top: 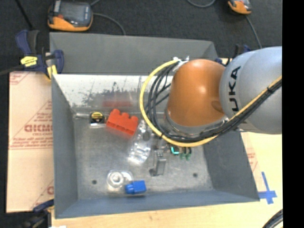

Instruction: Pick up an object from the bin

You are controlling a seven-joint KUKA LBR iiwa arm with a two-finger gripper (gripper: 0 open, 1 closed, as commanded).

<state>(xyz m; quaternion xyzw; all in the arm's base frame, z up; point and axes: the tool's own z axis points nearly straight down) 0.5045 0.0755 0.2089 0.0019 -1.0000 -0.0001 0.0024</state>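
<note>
My gripper [157, 167] hangs under the orange wrist cover, low over the bin's floor right of centre. Just to its left lies a crumpled clear plastic piece [138, 149], close to the gripper; whether they touch I cannot tell. A red-orange toy brick [122, 121] lies further up and left, near the back wall. A small blue block [135, 188] rests on the floor below and left of the gripper. Something small and green [181, 152] peeks out under the wrist cover.
A clear round lid-like thing [117, 179] sits beside the blue block near the front wall. A small yellow and black tape measure [97, 118] lies left of the brick. The arm and its cables hide the bin's back right part.
</note>
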